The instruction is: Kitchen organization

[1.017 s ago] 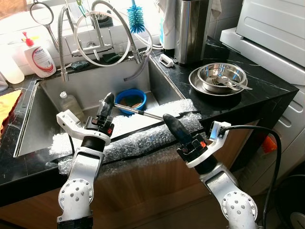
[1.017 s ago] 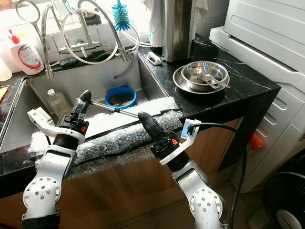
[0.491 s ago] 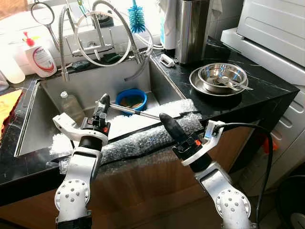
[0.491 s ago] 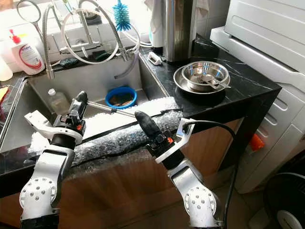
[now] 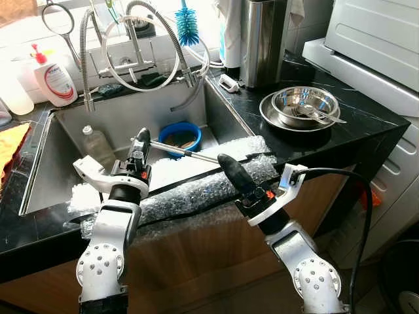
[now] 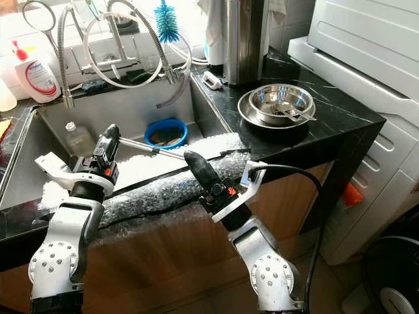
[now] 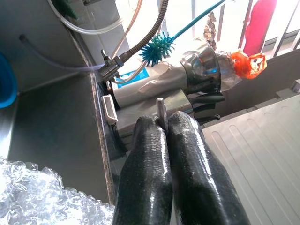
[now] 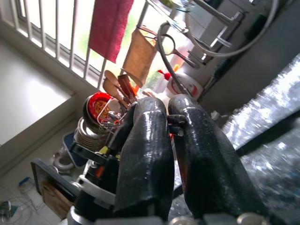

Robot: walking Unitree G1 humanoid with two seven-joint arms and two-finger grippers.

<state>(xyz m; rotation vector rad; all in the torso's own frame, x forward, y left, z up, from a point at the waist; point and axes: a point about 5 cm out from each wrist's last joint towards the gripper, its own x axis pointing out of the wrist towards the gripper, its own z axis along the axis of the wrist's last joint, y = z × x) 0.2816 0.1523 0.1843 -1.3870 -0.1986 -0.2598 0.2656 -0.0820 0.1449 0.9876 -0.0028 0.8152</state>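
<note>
1. Two arms are raised over the sink's front edge; my left end effector (image 5: 139, 145) pinches a thin, long-handled metal utensil (image 5: 186, 154), its shaft running toward three o'clock above the bubble wrap (image 5: 196, 190).
2. My right end effector (image 5: 230, 171), fingers pressed together on the utensil's other end, points toward eleven o'clock.
3. Next, I judge, the utensil goes to the black marble worktop (image 5: 366, 121).

Black marble counter (image 5: 366, 124), wood cabinet front (image 5: 196, 255) below, white appliance (image 5: 380, 39) at right, bright barred window (image 8: 56, 51).
</note>
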